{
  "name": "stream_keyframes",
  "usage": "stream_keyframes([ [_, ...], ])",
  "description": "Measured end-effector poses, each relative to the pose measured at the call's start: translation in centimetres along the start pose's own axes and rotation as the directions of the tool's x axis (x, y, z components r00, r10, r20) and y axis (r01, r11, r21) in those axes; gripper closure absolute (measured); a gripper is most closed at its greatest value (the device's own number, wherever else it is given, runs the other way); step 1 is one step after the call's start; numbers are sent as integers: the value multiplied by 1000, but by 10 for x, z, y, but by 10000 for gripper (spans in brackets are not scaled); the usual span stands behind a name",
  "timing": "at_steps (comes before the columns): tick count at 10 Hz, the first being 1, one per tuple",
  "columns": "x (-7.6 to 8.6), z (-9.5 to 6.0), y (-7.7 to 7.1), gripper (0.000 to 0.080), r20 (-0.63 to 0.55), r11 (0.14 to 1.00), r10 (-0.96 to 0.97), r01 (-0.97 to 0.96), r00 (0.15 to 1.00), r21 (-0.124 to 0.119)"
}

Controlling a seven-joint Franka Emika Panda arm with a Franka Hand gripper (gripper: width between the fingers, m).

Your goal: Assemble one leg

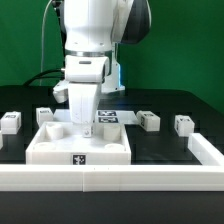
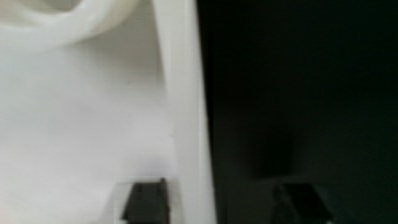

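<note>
The large white plate point(image 1: 80, 148) lies flat on the black table in the middle. My gripper point(image 1: 85, 122) reaches down over its far part. In the wrist view the plate point(image 2: 89, 120) fills one side, with a round corner socket point(image 2: 80, 25) and a raised rim point(image 2: 183, 100). My gripper point(image 2: 221, 200) is open. One fingertip point(image 2: 146, 200) is over the plate and the other is over the bare table, so they straddle the rim without holding it. Several small white legs with tags lie apart on the table, one point(image 1: 45, 115) closest to the gripper, another point(image 1: 148, 120) further off.
Two more legs lie at the exterior view's far left point(image 1: 10, 122) and right point(image 1: 184, 124). The marker board point(image 1: 108, 117) lies behind the plate. A white rail point(image 1: 150, 178) runs along the front and up the right side. A green wall stands behind.
</note>
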State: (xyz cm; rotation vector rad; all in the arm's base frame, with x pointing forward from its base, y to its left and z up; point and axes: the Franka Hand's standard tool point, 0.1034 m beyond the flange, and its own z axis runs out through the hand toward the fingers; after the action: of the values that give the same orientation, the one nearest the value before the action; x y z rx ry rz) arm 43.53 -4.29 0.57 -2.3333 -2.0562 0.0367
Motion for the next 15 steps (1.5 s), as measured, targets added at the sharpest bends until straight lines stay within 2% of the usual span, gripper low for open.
stream_keyframes([
  [1,0,0,0,618,0,1000,0,0,1000,0],
  [2,0,0,0,742,0,1000,1,-1,1000,-2],
  [9,0,0,0,742,0,1000,-2,2,1000,-2],
  [10,1,-1,2,742,4,999,-54,54,999,-5],
  [13,21,0,5,741,19,985,-168,168,986,-27],
  [15,19,0,5,741,19,986,-164,164,986,-27],
])
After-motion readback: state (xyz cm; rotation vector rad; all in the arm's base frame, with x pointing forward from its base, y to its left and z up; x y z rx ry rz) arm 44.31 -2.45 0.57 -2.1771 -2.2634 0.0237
